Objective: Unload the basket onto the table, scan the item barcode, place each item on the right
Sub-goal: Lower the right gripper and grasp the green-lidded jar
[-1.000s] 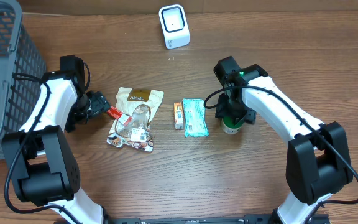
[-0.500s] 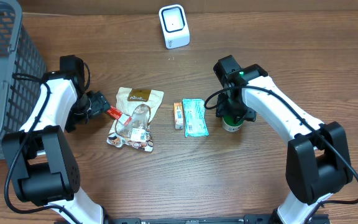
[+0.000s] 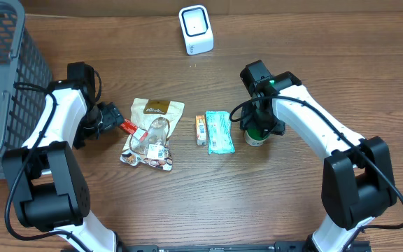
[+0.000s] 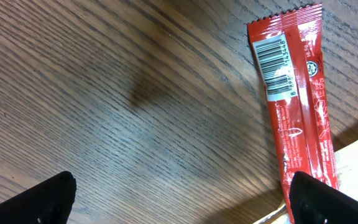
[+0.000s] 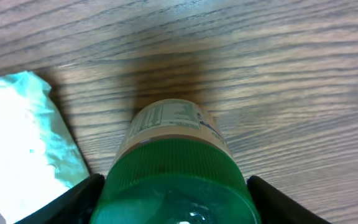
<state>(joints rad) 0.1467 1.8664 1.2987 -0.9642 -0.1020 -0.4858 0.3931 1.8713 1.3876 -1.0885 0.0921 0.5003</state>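
1. At the far left of the worktop (image 3: 306,49) stands a grey mesh basket (image 3: 2,77).
2. Just right of the basket, the left hand (image 3: 112,119) is low over the wood. Its fingers (image 4: 42,199) are wide apart and nothing is between them.
3. A red sachet (image 4: 294,106) lies flat just off the left hand's tip. Its barcode faces up at the end away from the hand. One dark fingertip overlaps the near end of the sachet in the wrist view, but whether it touches I cannot tell.
4. Right of the sachet lies a cream and brown snack bag (image 3: 152,133), with the sachet's other end against it.
5. Further right, a small orange box (image 3: 201,130) and a teal packet (image 3: 220,131) lie side by side and touch.
6. At the back edge, roughly above that pair in the overhead view, stands the white scanner (image 3: 196,29), well apart from every item.
7. Just right of the teal packet is the bottle (image 3: 257,134), with a green ribbed cap (image 5: 176,180) and a pale printed label.
8. The right hand (image 5: 176,202) is over the bottle, one finger on each side of the cap and right against it. Whether they are clamped on it I cannot tell.
9. The bottle's base is on the wood, near the middle right of the worktop and well short of the scanner.
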